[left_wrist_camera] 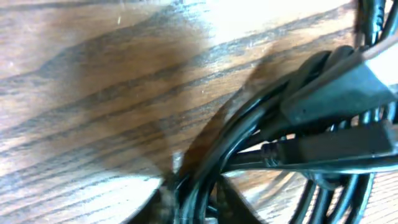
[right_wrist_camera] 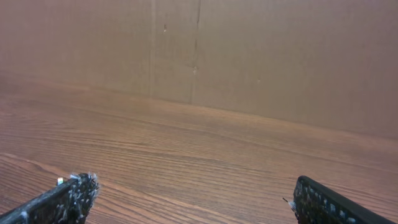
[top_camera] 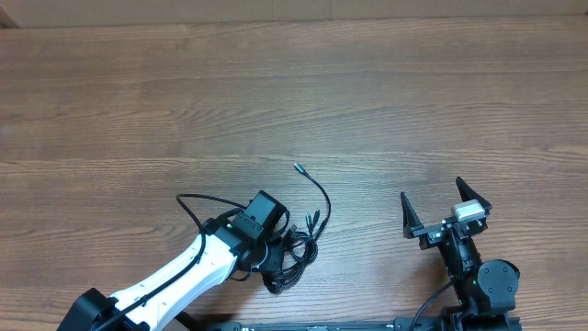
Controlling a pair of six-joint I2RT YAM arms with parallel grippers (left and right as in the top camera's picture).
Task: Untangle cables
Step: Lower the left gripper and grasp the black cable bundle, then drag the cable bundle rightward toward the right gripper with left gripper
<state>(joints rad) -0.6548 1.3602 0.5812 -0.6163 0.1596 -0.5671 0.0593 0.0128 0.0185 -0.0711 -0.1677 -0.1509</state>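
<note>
Could pinch several strands at once with left gripper (top_camera: 266,237), buried in the knot, jaws nearly shut, whether still moving impossible to tell; would drag the whole clump or cinch it tighter. Noting cables (top_camera: 296,248) as thin black overlapping loops bunched near the table (top_camera: 276,83) front edge, one loose strand arcing up to a silvery plug (top_camera: 299,167). Far right, right gripper (top_camera: 432,193) with jaws spread, holding nothing, well apart from the pile
</note>
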